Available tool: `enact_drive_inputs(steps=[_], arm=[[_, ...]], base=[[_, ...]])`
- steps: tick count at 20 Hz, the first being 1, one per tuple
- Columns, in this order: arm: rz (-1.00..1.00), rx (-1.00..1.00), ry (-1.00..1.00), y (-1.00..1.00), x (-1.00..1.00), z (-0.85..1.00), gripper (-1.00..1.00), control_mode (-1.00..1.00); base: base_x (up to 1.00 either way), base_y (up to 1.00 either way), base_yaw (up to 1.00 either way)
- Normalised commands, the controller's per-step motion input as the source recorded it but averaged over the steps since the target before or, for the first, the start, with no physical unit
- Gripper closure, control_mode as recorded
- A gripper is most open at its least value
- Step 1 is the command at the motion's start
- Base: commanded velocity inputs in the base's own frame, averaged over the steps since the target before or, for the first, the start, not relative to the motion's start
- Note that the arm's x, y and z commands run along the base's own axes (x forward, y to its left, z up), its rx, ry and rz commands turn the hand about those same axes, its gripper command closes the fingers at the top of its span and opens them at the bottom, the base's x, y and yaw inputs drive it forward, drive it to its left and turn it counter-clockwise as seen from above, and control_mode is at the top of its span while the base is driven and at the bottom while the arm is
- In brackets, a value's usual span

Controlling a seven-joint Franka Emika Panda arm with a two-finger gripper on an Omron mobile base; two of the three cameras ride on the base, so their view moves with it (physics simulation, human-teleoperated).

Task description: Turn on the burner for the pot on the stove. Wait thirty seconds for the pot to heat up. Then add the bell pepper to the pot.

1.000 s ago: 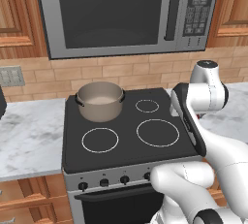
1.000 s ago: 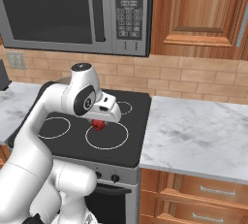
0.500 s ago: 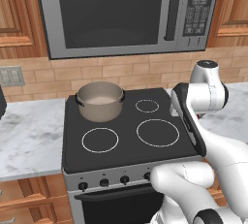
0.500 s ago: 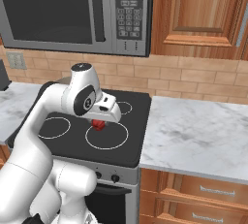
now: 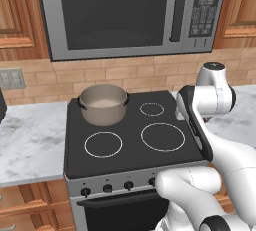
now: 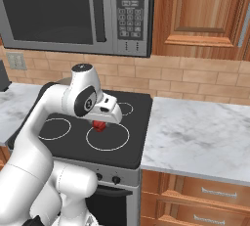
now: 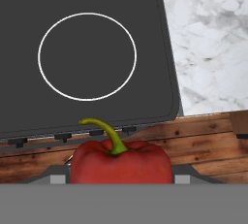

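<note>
The beige-grey pot [image 5: 103,104] sits on the back left ring of the black stove [image 5: 131,142], and its pale inside holds nothing. My gripper [image 6: 100,123] hangs in front of the front right ring, shut on the red bell pepper [image 6: 99,126]. The hand view looks down past the bell pepper [image 7: 121,162], with its green stem up, held low in the picture by the gripper [image 7: 121,178]. Beyond it lie the cooktop [image 7: 29,106] and the front right ring [image 7: 87,56]. The pot stands well to the left of the gripper, apart from it.
Small black knobs [image 5: 107,188] line the stove's steel front. A steel microwave [image 5: 125,12] hangs above the cooktop. Marble counters [image 6: 200,139] flank the stove on both sides, with wooden cabinets [image 6: 205,10] above and drawers below.
</note>
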Motion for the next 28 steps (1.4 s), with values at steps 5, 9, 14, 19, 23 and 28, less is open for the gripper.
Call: enact_drive_inputs(steps=[5,9,14,19,23,28], arm=[[0.00,0.00,0.00,0.00,0.00,0.00,1.00,-1.00],[0.00,0.00,0.00,0.00,0.00,0.00,1.00,-1.00],[0.00,0.00,0.00,0.00,0.00,0.00,1.00,-1.00],[0.00,0.00,0.00,0.00,0.00,0.00,1.00,-1.00],[0.00,0.00,0.00,0.00,0.00,0.00,1.00,-1.00],[0.00,0.00,0.00,0.00,0.00,0.00,1.00,-1.00]], base=[[0.00,0.00,0.00],[0.00,0.00,0.00],[0.00,0.00,0.00],[0.00,0.00,0.00],[0.00,0.00,0.00],[0.00,0.00,0.00]])
